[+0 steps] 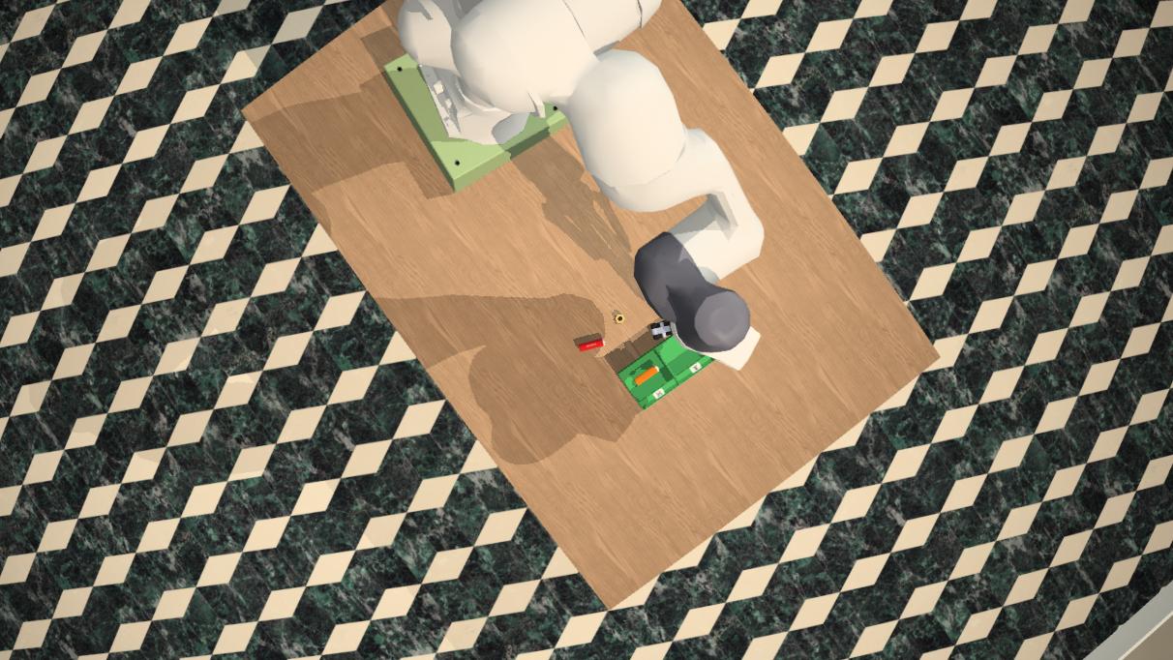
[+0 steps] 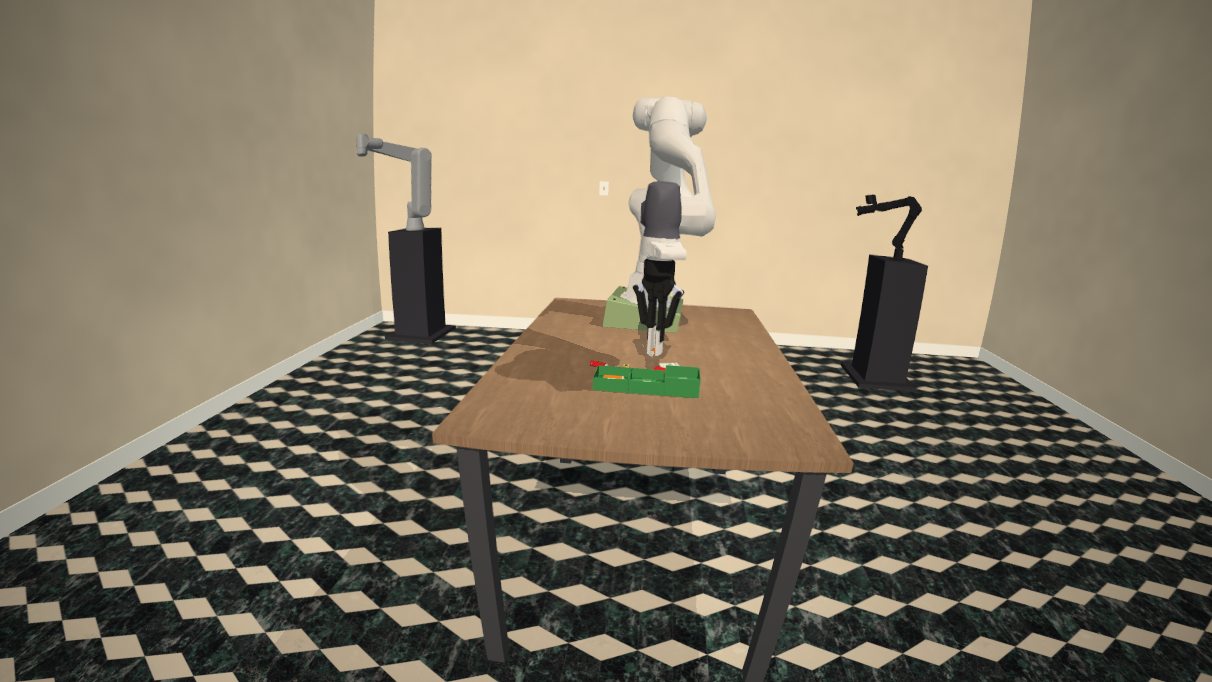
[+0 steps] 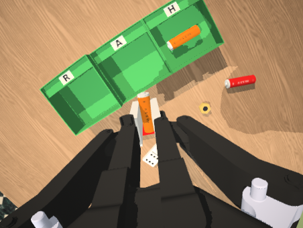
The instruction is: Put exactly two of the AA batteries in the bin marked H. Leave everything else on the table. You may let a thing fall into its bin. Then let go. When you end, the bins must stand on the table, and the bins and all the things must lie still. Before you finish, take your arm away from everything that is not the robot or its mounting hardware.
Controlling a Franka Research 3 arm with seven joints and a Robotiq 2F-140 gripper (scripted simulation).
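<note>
My gripper (image 3: 146, 110) (image 2: 655, 346) is shut on an orange AA battery (image 3: 146, 115). It holds it above the table, beside the middle of the row of green bins in the wrist view. Another orange AA battery (image 3: 184, 37) (image 1: 646, 375) lies in the bin marked H (image 3: 214, 47), the end bin at the upper right of the wrist view. A red AA battery (image 3: 241, 81) (image 1: 590, 345) lies on the table outside the bins, near bin H. In the top view the fingertips show just left of the arm's end.
Bins A (image 3: 131, 97) and R (image 3: 59, 112) stand in a row with H and hold nothing that I see. A yellow nut (image 3: 204, 108) (image 1: 618, 318) lies near the red battery. A domino (image 3: 151, 158) and a mostly hidden red thing (image 3: 145, 133) lie below my fingers.
</note>
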